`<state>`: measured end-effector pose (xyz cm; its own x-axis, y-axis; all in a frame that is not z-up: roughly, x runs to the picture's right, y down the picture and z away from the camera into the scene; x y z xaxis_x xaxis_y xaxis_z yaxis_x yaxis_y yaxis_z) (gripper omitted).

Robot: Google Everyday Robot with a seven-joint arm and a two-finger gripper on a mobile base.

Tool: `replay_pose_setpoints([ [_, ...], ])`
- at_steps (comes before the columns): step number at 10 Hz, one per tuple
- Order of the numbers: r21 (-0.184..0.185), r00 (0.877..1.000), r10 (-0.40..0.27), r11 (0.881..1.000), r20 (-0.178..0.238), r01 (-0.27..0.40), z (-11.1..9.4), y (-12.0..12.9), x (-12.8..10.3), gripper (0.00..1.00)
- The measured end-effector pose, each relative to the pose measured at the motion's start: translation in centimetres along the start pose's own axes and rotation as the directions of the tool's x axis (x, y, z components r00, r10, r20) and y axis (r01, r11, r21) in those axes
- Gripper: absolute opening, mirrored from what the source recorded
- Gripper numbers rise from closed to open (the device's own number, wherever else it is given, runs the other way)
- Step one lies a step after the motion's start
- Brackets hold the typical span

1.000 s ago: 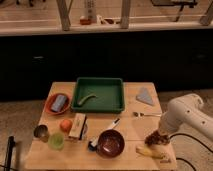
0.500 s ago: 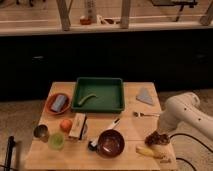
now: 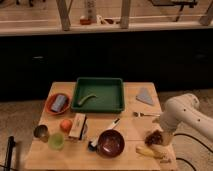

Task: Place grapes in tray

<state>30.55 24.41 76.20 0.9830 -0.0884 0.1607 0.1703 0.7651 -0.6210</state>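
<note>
A wooden desk (image 3: 131,127) holds everything. A white robot arm (image 3: 187,115) reaches in over the right edge. The green tray (image 3: 110,92) sits at the middle of the far edge. An orange bowl (image 3: 49,106) stands by the left edge, and a dark red bowl (image 3: 111,142) at the middle of the near edge. The grapes (image 3: 153,138) lie on the desk near the near right corner, well apart from the tray. The gripper (image 3: 160,133) is right at them, on their right side. Whether it is holding them cannot be told. A banana (image 3: 149,152) lies just in front of the grapes.
</note>
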Motion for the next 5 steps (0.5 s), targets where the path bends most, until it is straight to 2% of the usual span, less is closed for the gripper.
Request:
replay_pose_setpoints([
  [3,-0.005,1.000,0.010,1.000,0.020,-0.009,1.3,0.4,0.0,0.79],
  [4,-0.008,0.999,0.013,1.000,0.030,-0.013,1.7,0.6,0.3,0.74],
  [5,-0.011,0.999,0.015,1.000,0.037,-0.014,2.1,0.7,0.5,0.62],
])
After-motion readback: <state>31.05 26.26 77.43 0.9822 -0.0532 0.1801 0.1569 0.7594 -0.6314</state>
